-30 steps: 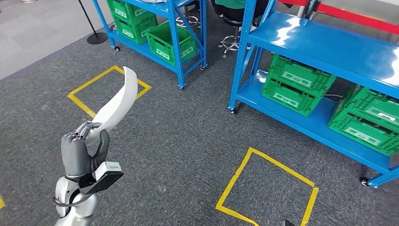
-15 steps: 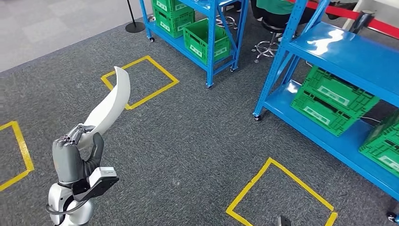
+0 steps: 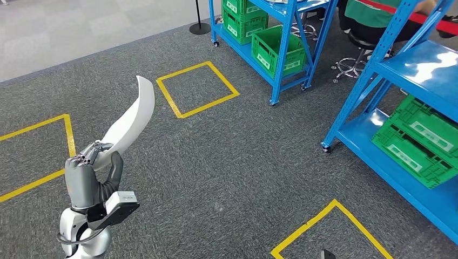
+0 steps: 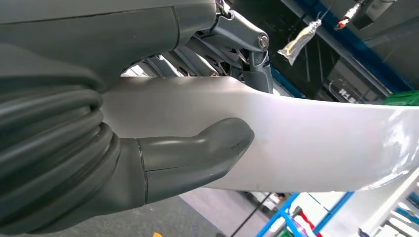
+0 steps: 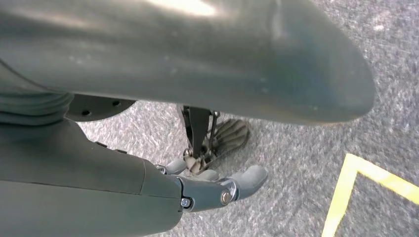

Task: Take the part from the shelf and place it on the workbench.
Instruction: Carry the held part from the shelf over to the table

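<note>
The left hand holds the long, curved, glossy white plastic part upright over the grey carpet, fingers pinching its lower end; it looks stiff, light, slippery and top-heavy, while the right hand hangs with fingers loosely apart.

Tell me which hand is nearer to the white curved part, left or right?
Left. The left hand grips the white curved part at its lower end. The right hand hangs down over the carpet, holding nothing.
</note>
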Tool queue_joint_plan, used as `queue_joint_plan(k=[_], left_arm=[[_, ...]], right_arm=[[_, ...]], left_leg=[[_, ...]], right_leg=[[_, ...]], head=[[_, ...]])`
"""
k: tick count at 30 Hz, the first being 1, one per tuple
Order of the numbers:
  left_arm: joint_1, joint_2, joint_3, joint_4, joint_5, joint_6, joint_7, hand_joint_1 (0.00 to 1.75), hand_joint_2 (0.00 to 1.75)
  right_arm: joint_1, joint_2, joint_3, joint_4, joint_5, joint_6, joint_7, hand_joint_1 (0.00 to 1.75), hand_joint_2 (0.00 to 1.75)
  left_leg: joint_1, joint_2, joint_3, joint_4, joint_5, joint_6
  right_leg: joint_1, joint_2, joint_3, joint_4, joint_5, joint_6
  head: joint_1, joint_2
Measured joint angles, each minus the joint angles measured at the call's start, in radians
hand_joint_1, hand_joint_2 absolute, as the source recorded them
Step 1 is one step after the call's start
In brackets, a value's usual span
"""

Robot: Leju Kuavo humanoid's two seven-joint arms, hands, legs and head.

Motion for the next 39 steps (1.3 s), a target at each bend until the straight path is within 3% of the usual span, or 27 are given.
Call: queue_joint_plan(k=[1, 3, 5, 6, 8, 10, 12, 14, 15, 16, 18, 20, 21, 23, 25, 27, 29, 30, 32, 34, 36, 37, 39], left_arm=[[-0.004, 0.0, 0.0, 0.0, -0.001, -0.001, 0.0, 1.75, 1.75], [-0.012, -0.002, 0.0, 0.0, -0.004, -0.004, 0.001, 1.75, 1.75], [-0.012, -0.005, 0.0, 0.0, -0.01, -0.008, 0.002, 1.75, 1.75], [-0.011, -0.006, 0.0, 0.0, -0.013, -0.009, 0.003, 1.75, 1.75], [-0.011, -0.007, 0.0, -0.001, -0.017, -0.009, 0.004, 1.75, 1.75], [-0.011, -0.008, 0.0, -0.004, -0.021, -0.009, 0.004, 1.75, 1.75], [-0.012, -0.01, 0.001, -0.006, -0.023, -0.009, 0.004, 1.75, 1.75], [-0.011, -0.011, 0.004, -0.007, -0.023, -0.009, 0.004, 1.75, 1.75], [-0.01, -0.011, 0.005, -0.008, -0.023, -0.009, 0.004, 1.75, 1.75], [-0.011, -0.012, 0.006, -0.01, -0.024, -0.009, 0.004, 1.75, 1.75], [-0.013, -0.016, 0.007, -0.01, -0.024, -0.008, 0.003, 1.75, 1.75], [-0.013, -0.018, 0.007, -0.008, -0.025, -0.01, 0.004, 1.75, 1.75], [-0.013, -0.018, 0.007, -0.007, -0.025, -0.011, 0.004, 1.75, 1.75], [-0.012, -0.018, 0.007, -0.003, -0.027, -0.014, 0.004, 1.75, 1.75], [-0.014, -0.019, 0.007, -0.002, -0.028, -0.016, 0.004, 1.75, 1.75], [-0.015, -0.021, 0.007, 0.0, -0.029, -0.016, 0.004, 1.75, 1.75], [-0.014, -0.022, 0.007, 0.001, -0.032, -0.017, 0.005, 1.75, 1.75], [-0.013, -0.021, 0.007, 0.002, -0.033, -0.016, 0.005, 1.75, 1.75], [-0.014, -0.021, 0.007, 0.003, -0.034, -0.016, 0.006, 1.75, 1.75], [-0.016, -0.021, 0.007, 0.006, -0.034, -0.015, 0.006, 1.75, 1.75], [-0.014, -0.021, 0.007, 0.011, -0.034, -0.015, 0.006, 1.75, 1.75], [-0.013, -0.02, 0.007, 0.013, -0.034, -0.015, 0.006, 1.75, 1.75], [-0.013, -0.019, 0.007, 0.014, -0.034, -0.014, 0.006, 1.75, 1.75]], right_arm=[[0.0, 0.0, 0.0, 0.0, 0.0, 0.0, 0.001, 0.0, 0.0], [0.002, -0.001, 0.0, 0.0, 0.001, 0.001, 0.002, 0.0, 0.0], [0.004, -0.001, 0.0, 0.0, 0.003, 0.004, 0.002, 0.0, 0.0], [0.004, -0.001, 0.0, 0.0, 0.005, 0.007, 0.0, 0.0, 0.0], [0.002, -0.001, 0.0, 0.0, 0.01, 0.012, -0.003, 0.0, 0.0], [0.001, -0.001, 0.001, 0.0, 0.012, 0.016, -0.008, 0.0, 0.0], [0.0, -0.001, 0.001, 0.0, 0.014, 0.018, -0.011, 0.0, 0.0], [-0.003, 0.0, 0.003, 0.0, 0.015, 0.02, -0.012, 0.0, 0.0], [-0.004, 0.001, 0.004, 0.0, 0.015, 0.021, -0.012, 0.0, 0.0], [-0.005, 0.001, 0.005, 0.0, 0.015, 0.022, -0.012, 0.0, 0.0], [-0.004, 0.0, 0.007, 0.0, 0.015, 0.023, -0.012, 0.0, 0.0], [-0.001, 0.0, 0.007, 0.0, 0.015, 0.023, -0.012, 0.0, 0.0], [0.0, 0.0, 0.007, 0.0, 0.015, 0.023, -0.012, 0.0, 0.0], [0.001, 0.0, 0.007, 0.0, 0.014, 0.022, -0.011, 0.0, 0.0], [0.001, -0.001, 0.007, 0.0, 0.013, 0.02, -0.009, 0.0, 0.0], [0.0, -0.001, 0.007, 0.0, 0.014, 0.019, -0.006, 0.0, 0.0], [-0.001, -0.001, 0.007, 0.0, 0.015, 0.018, -0.003, 0.0, 0.0], [-0.002, -0.001, 0.007, 0.0, 0.016, 0.018, -0.003, 0.0, 0.0], [-0.001, -0.001, 0.007, 0.0, 0.018, 0.019, -0.004, 0.0, 0.0], [0.002, -0.001, 0.007, 0.0, 0.02, 0.022, -0.005, 0.0, 0.0], [0.005, -0.001, 0.007, 0.0, 0.022, 0.025, -0.006, 0.0, 0.0], [0.005, -0.001, 0.007, 0.0, 0.023, 0.026, -0.007, 0.0, 0.0], [0.004, -0.001, 0.007, 0.0, 0.024, 0.028, -0.009, 0.0, 0.0]], left_leg=[[-0.001, 0.03, -0.015, 0.028, -0.018, -0.003], [-0.002, 0.084, -0.065, 0.139, -0.079, -0.006], [-0.002, 0.094, -0.109, 0.245, -0.121, -0.009], [-0.002, 0.095, -0.109, 0.255, -0.117, -0.007], [-0.006, 0.111, -0.055, 0.166, -0.067, 0.002], [-0.018, 0.162, 0.015, 0.041, -0.031, 0.019], [-0.029, 0.186, 0.039, -0.008, -0.026, 0.032], [-0.028, 0.159, 0.04, -0.016, -0.018, 0.04], [-0.024, 0.146, 0.042, -0.023, -0.013, 0.045], [-0.019, 0.133, 0.046, -0.031, -0.008, 0.051], [-0.013, 0.107, 0.048, -0.038, -0.002, 0.058], [-0.012, 0.079, 0.045, -0.036, -0.001, 0.06], [-0.011, 0.064, 0.044, -0.033, -0.001, 0.059], [-0.007, 0.033, 0.041, -0.025, -0.002, 0.053], [-0.004, 0.007, 0.033, -0.01, -0.007, 0.041], [-0.003, -0.013, 0.023, -0.004, -0.007, 0.025], [0.0, -0.032, 0.016, -0.009, -0.001, 0.009], [0.0, -0.024, 0.011, -0.007, -0.001, 0.004], [-0.001, 0.027, -0.016, 0.043, -0.033, -0.003], [-0.002, 0.079, -0.073, 0.163, -0.097, -0.007], [-0.002, 0.091, -0.113, 0.251, -0.126, -0.009], [-0.002, 0.095, -0.108, 0.246, -0.114, -0.008], [-0.004, 0.12, -0.044, 0.135, -0.057, -0.001]], right_leg=[[0.001, -0.013, 0.001, -0.003, 0.003, -0.008], [0.006, -0.039, 0.0, -0.005, 0.004, -0.017], [0.01, -0.07, 0.0, -0.004, 0.002, -0.02], [0.012, -0.084, 0.0, -0.004, 0.001, -0.021], [0.016, -0.11, 0.002, -0.004, -0.001, -0.021], [0.02, -0.133, 0.006, -0.004, -0.005, -0.016], [0.022, -0.155, 0.009, -0.004, -0.008, -0.008], [0.021, -0.174, 0.014, -0.007, -0.011, 0.002], [0.02, -0.163, 0.014, -0.002, -0.018, 0.008], [0.019, -0.139, 0.006, 0.019, -0.033, 0.012], [0.014, -0.071, -0.041, 0.121, -0.086, 0.021], [0.01, -0.045, -0.101, 0.235, -0.126, 0.027], [0.008, -0.043, -0.114, 0.253, -0.121, 0.029], [0.001, -0.032, -0.086, 0.179, -0.06, 0.035], [-0.008, 0.012, -0.033, 0.057, -0.008, 0.04], [-0.01, 0.037, -0.013, 0.01, -0.001, 0.037], [-0.006, 0.016, -0.012, 0.005, 0.003, 0.022], [-0.005, 0.005, -0.009, 0.002, 0.006, 0.014], [-0.005, -0.02, -0.005, -0.007, 0.012, 0.0], [0.001, -0.047, -0.004, -0.008, 0.012, -0.008], [0.005, -0.078, -0.004, -0.008, 0.009, -0.011], [0.006, -0.092, -0.003, -0.008, 0.008, -0.012], [0.008, -0.117, 0.002, -0.008, 0.004, -0.009]], head=[[-0.001, 0.0], [-0.004, 0.0], [-0.004, 0.0], [-0.004, 0.0], [-0.004, 0.0], [-0.004, 0.0], [-0.003, 0.0], [-0.003, 0.0], [-0.003, 0.0], [-0.002, 0.0], [0.0, 0.0], [0.001, 0.0], [0.001, 0.0], [0.001, 0.0], [0.001, 0.0], [0.0, 0.0], [0.0, 0.0], [0.0, 0.0], [-0.004, 0.0], [-0.007, 0.0], [-0.007, 0.0], [-0.007, 0.0], [-0.007, 0.0]])
